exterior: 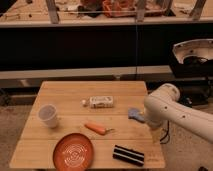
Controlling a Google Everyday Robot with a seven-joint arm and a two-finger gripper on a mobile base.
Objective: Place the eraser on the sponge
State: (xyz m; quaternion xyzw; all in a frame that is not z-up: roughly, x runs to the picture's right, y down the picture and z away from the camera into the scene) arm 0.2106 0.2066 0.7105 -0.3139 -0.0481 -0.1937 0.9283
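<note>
Leftmost, a white cup point(48, 115) stands near the left edge of the tabletop point(65, 90), and an orange plate point(74, 151) sits by the front edge toward the left corner. Bare wood runs along the back edge. Mid-table lie a white bottle point(101, 101) and, nearer the front, a carrot point(96, 129). The eraser point(128, 155) lies at the front edge near the right corner, well apart from the sponge point(134, 114) at the right edge. The white arm point(172, 111) reaches in from the right, its rounded end over the right edge, overlapping the sponge. The gripper is hidden behind that end, so I cannot tell its opening or hold.
</note>
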